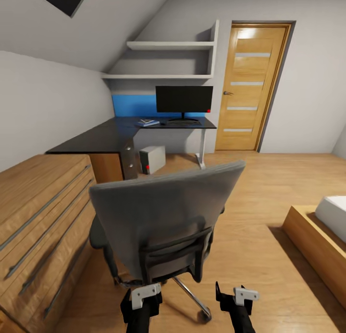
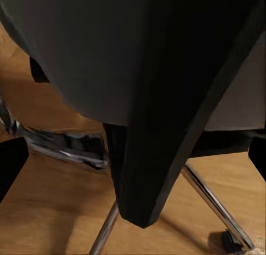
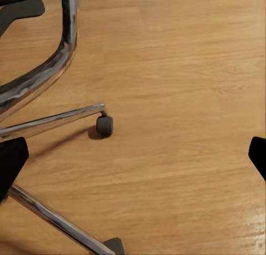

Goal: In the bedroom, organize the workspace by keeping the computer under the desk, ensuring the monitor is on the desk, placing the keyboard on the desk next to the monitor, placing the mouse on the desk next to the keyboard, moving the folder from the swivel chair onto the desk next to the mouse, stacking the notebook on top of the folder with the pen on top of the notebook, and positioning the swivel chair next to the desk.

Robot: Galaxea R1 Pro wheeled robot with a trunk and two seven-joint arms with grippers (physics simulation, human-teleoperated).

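a bedroom with a sloped ceiling and a wood floor (image 1: 259,198). the robot stands behind a grey swivel chair (image 1: 168,217), whose back faces it. both arms reach low and forward, side by side, ending just behind the chair's chrome base. the left tool (image 1: 142,301) sits right at the foot of the chair back; in its wrist view the dark chair back (image 2: 144,100) looms close, with both black fingertips (image 2: 11,164) at the far edges of the picture, so the tool is spread wide and holds nothing. the right tool (image 1: 235,297) hangs over bare floor beside the base, its fingertips (image 3: 11,161) likewise far apart and empty, with a chrome leg and a caster (image 3: 104,125) below it.

well beyond the chair, the dark l-shaped table (image 1: 120,131) fills the corner. the monitor (image 1: 184,99) stands at its back edge, the keyboard (image 1: 182,122) just in front of it. a blue notebook (image 1: 147,122) lies left of the keyboard. the computer (image 1: 153,160) sits on the floor under the table. a wooden dresser (image 1: 43,227) stands to the robot's left, and a door (image 1: 250,87) right of the table.
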